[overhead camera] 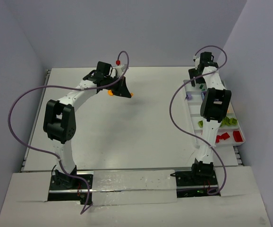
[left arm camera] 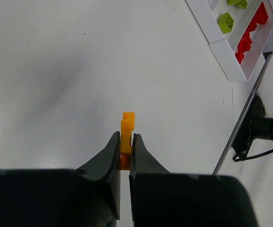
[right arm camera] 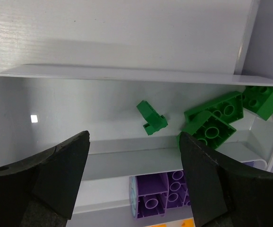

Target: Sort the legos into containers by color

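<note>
My left gripper (left arm camera: 125, 138) is shut on an orange lego (left arm camera: 127, 126) that sticks out past its tips, above the bare table mid-left (overhead camera: 122, 90). The white tray of containers (overhead camera: 193, 118) lies along the right side. My right gripper (right arm camera: 134, 137) hangs open over the tray's far end (overhead camera: 199, 80), above the far compartment, with nothing between its fingers. The far compartment holds green legos: a small one (right arm camera: 151, 117) and bigger ones (right arm camera: 212, 123). Purple legos (right arm camera: 160, 194) lie in the compartment beside it. Lime legos (overhead camera: 228, 121) and red legos (overhead camera: 223, 137) fill the near compartments.
A clear plastic strip (overhead camera: 132, 182) runs along the table's near edge between the arm bases. A small red thing (overhead camera: 118, 62) shows behind the left wrist near the far edge. Purple cables loop off both arms. Walls close in the table at the back and right.
</note>
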{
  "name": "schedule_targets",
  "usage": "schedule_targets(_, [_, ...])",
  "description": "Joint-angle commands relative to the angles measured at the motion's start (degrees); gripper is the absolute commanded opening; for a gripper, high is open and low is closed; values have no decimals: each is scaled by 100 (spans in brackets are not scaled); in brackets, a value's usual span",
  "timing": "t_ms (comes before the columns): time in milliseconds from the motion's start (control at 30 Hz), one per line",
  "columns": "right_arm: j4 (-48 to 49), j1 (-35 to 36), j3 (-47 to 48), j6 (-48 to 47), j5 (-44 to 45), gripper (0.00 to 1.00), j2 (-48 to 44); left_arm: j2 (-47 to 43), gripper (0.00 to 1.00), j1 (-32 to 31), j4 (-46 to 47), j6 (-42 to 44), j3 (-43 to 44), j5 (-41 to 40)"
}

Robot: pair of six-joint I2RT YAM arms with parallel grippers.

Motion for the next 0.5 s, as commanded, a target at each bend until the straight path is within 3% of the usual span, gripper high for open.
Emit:
schedule_targets(0, [152, 43, -167, 165, -408, 81, -626, -120, 0, 31, 145, 14, 135, 187])
schedule_targets(100, [111, 48, -181, 325, -1130, 79, -1195, -137, 0, 43, 180, -41, 117, 290])
schedule_targets(267, [40, 71, -465, 602, -2638, 79, -2100, -203, 0, 111, 549, -507, -49, 1186])
schedule_targets(333, [5, 164, -785, 673, -3733, 78, -2591, -243, 0, 116, 997, -929, -262, 1870])
schedule_targets(467, [-182, 570, -1187, 887, -4712, 75, -3035, -470, 0, 122, 2270, -1927, -966, 2572])
